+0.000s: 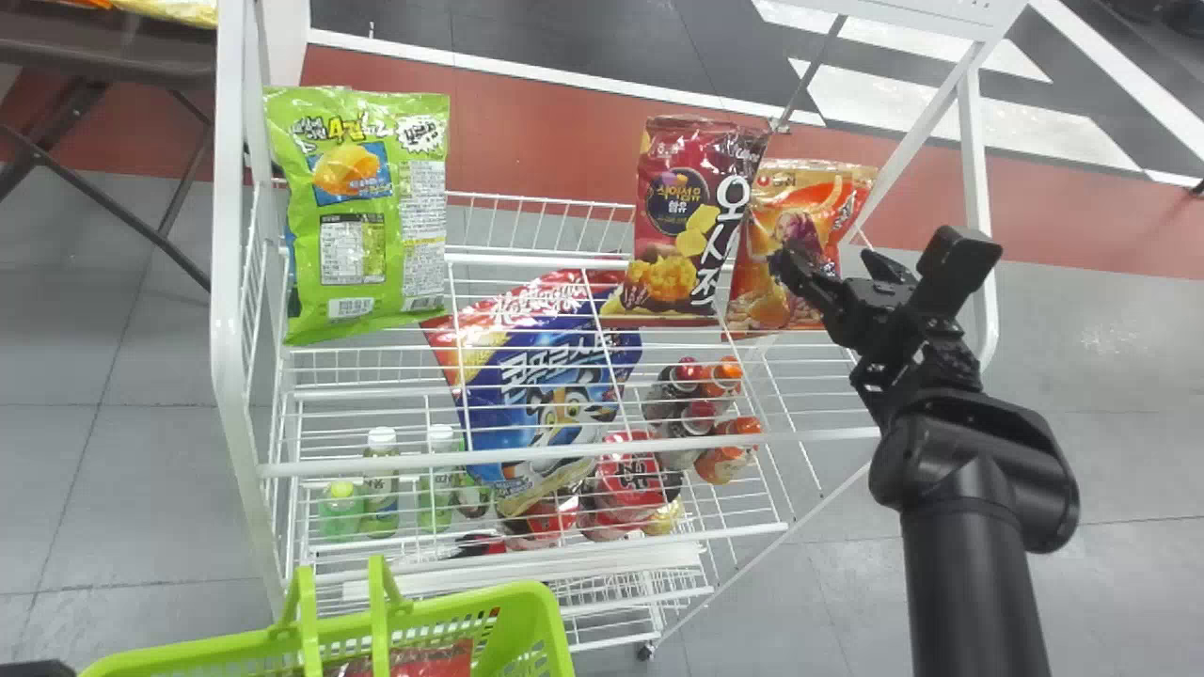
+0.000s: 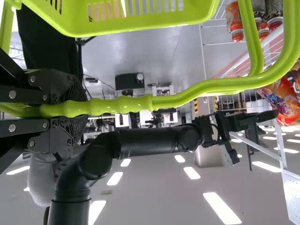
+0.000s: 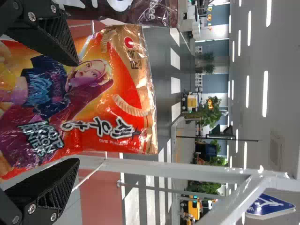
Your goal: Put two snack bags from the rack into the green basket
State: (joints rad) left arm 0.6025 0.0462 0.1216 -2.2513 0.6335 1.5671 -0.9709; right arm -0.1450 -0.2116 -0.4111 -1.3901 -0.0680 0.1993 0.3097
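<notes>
My right gripper is at the rack's right end, in front of the orange snack bag. In the right wrist view the gripper stands open, its two fingers on either side of the orange bag, which stands upright. A dark red snack bag stands beside it on the top shelf. At bottom left of the head view is the green basket with a red bag inside. In the left wrist view my left gripper is shut on the handle of the green basket.
The white wire rack has side posts, the right one close to the right gripper. A green snack bag stands at its left end. Lower down are a blue cereal bag, bottles and cans.
</notes>
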